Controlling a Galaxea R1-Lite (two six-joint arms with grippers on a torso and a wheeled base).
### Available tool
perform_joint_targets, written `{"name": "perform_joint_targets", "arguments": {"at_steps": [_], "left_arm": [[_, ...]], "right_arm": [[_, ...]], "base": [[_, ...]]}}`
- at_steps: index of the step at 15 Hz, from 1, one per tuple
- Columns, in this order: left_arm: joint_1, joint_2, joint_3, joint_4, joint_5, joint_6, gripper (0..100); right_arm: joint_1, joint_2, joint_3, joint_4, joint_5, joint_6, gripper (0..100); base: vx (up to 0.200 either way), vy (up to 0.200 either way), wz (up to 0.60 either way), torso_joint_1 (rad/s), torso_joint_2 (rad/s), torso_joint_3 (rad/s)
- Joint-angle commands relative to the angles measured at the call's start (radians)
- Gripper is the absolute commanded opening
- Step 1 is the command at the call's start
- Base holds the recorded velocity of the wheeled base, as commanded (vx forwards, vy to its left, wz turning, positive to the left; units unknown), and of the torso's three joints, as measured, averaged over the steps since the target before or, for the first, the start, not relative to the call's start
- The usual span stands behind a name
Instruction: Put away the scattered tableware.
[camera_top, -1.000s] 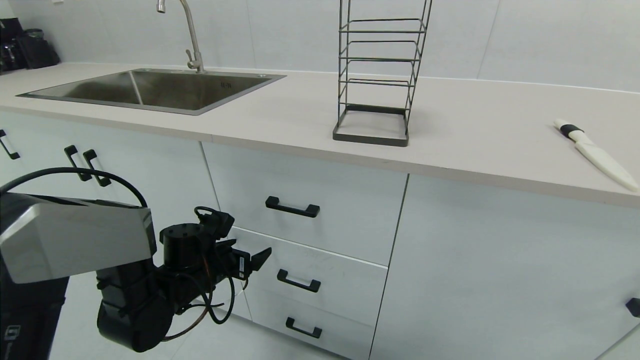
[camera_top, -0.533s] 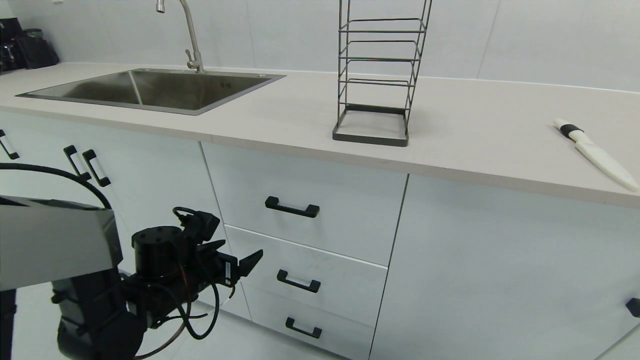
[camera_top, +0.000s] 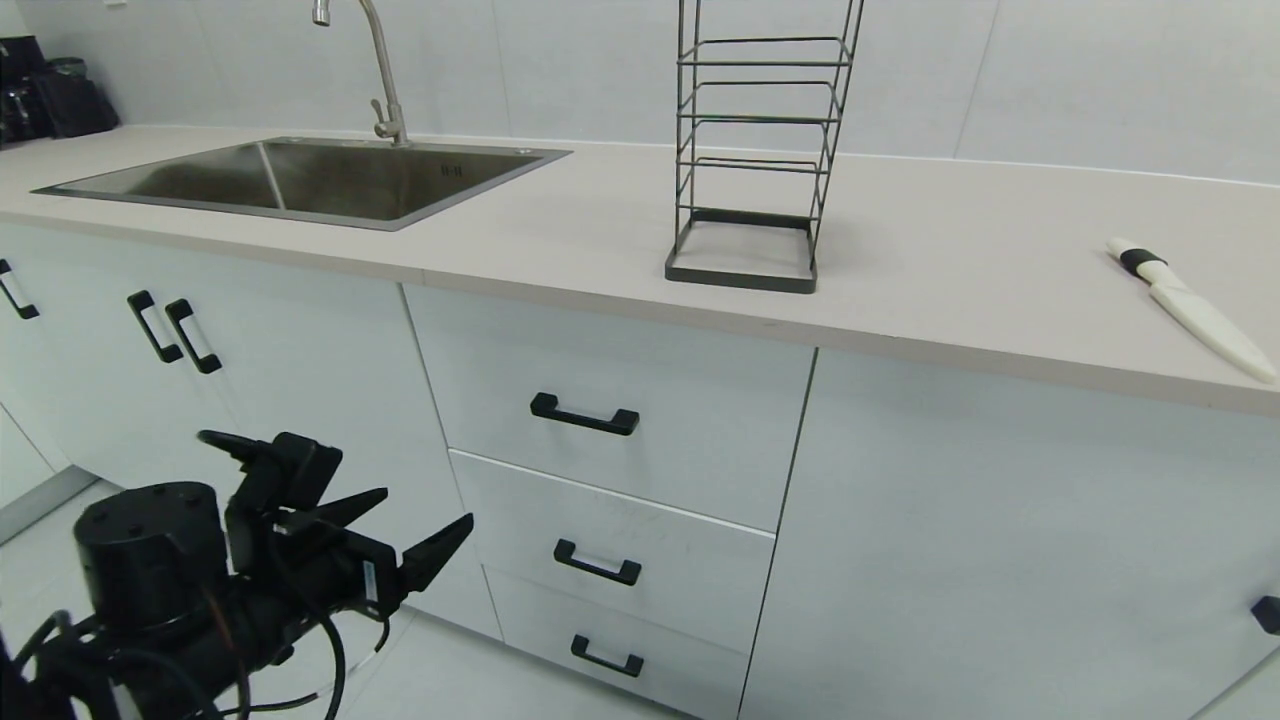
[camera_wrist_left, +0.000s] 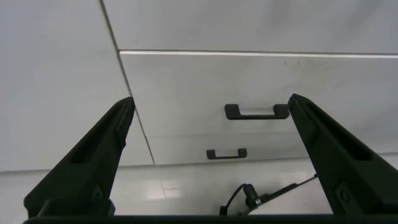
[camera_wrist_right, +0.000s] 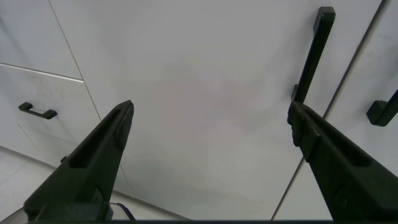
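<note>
L gripper (camera_top: 427, 518) low by drawers (camera_top: 640, 520) — fingers apart; R gripper (camera_wrist_right: 211, 109) likewise apart (facing cabinet door (camera_wrist_right: 205, 68)). Knife (camera_top: 1190, 308) on surface (camera_top: 950, 260), well right of rack (camera_top: 760, 150).

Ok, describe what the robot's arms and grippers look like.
The left arm is black, with a round joint cap dotted with small holes and loose black cables looping beside it. The left gripper has two black wedge-shaped fingers tapering to points, plus a small white label. The right gripper looks alike: black and tapered.
</note>
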Motion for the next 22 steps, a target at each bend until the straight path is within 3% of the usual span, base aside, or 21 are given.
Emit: {"name": "perform_joint_targets", "arguments": {"at_steps": [1, 7, 10, 12, 15, 18, 21, 22], "left_arm": [[0.020, -0.149, 0.050, 0.035, 0.000, -0.002, 100], [0.034, -0.396, 0.050, 0.070, 0.003, -0.016, 100], [0.082, -0.554, 0.050, 0.104, 0.000, -0.017, 100], [0.106, -0.727, 0.050, 0.186, 0.000, -0.013, 100], [0.113, -1.071, 0.050, 0.501, 0.004, -0.005, 100], [0.174, -1.393, 0.033, 0.877, -0.002, -0.006, 100], [0.180, -1.578, -0.002, 1.136, 0.001, -0.006, 100], [0.208, -1.638, -0.004, 1.214, 0.006, -0.006, 100]], "right_arm": [[0.000, 0.001, 0.000, 0.000, 0.000, 0.000, 100], [0.002, 0.001, 0.000, 0.000, 0.000, 0.000, 100], [0.000, 0.001, 0.000, 0.000, 0.000, 0.000, 100], [0.000, 0.001, 0.000, 0.000, 0.000, 0.000, 100], [0.000, 0.001, 0.000, 0.000, 0.000, 0.000, 100], [0.000, 0.001, 0.000, 0.000, 0.000, 0.000, 100], [0.000, 0.001, 0.000, 0.000, 0.000, 0.000, 100], [0.000, 0.003, 0.000, 0.000, 0.000, 0.000, 100]], "base": [[0.000, 0.000, 0.00, 0.000, 0.00, 0.000], [0.000, 0.000, 0.00, 0.000, 0.00, 0.000], [0.000, 0.000, 0.00, 0.000, 0.00, 0.000], [0.000, 0.000, 0.00, 0.000, 0.00, 0.000], [0.000, 0.000, 0.00, 0.000, 0.00, 0.000], [0.000, 0.000, 0.00, 0.000, 0.00, 0.000], [0.000, 0.000, 0.00, 0.000, 0.00, 0.000], [0.000, 0.000, 0.00, 0.000, 0.00, 0.000]]}}
